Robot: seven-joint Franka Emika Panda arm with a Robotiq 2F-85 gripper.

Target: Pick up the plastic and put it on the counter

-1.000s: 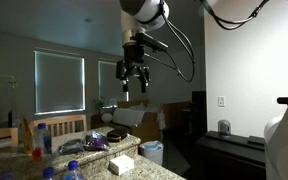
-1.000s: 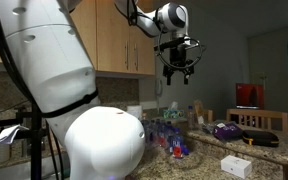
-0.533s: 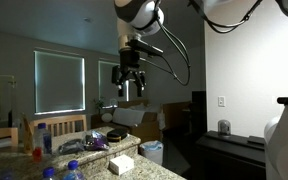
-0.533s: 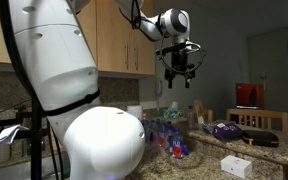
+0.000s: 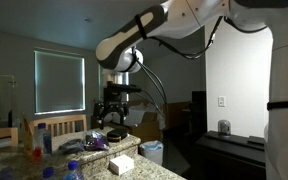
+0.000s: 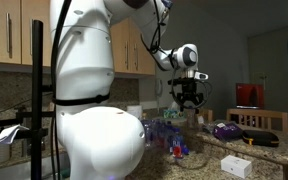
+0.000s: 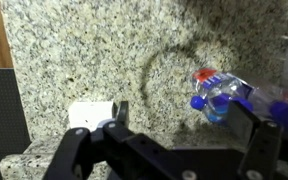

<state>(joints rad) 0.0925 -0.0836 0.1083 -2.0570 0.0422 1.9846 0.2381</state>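
In an exterior view, clear bottles with blue caps stand on the counter, well to the left of the white block. The plastic, a small purplish lump, sits behind the white block and a little to its left. It seems to rest on the counter, though the dim light leaves its underside unclear. The gripper hangs in the air above the plastic and the white block, touching neither. Far to the right of the block stands a dark cabinet with a metal cup on top.

In the opposite exterior view, the bottles cluster to the left of the white block. The gripper is high above them, and the plastic lies beyond the block, near the far edge of the counter.

In the wrist view, the white block lies on the speckled counter, close to one of the fingers. The bottles stand upright to the right of the block. The gripper has its jaws spread wide, with a blue-capped bottle showing between them, and it holds nothing.
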